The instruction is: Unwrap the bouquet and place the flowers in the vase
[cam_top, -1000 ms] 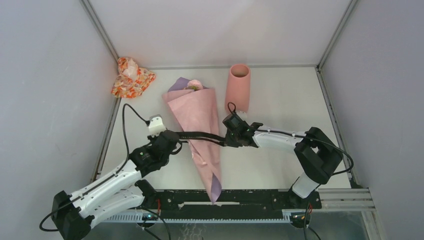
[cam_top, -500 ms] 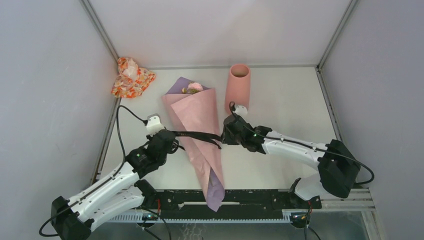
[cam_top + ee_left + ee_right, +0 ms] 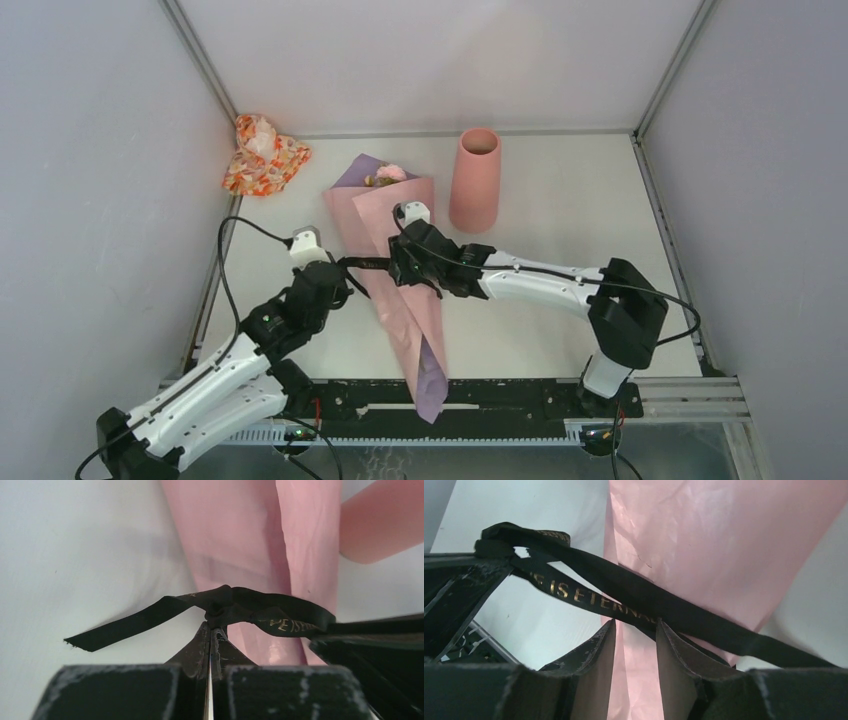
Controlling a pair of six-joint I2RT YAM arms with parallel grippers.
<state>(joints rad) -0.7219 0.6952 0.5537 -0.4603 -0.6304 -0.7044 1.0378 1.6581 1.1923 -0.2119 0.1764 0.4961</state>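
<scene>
The left gripper is pressed tight, pinching the black ribbon. The right gripper is spread, with the ribbon lying across its tips. The bouquet lies under it. The vase stands farther back, right.

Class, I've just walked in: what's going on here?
Two robot arms are working on the black ribbon of a long pink and lilac paper-cone bouquet lying on the table. The left claw is shut on the ribbon's knot. The right claw is open, with the ribbon's strip across its fingertips. The tall salmon-pink cylinder vase stands upright behind; the flowers are not yet unwrapped.
</scene>
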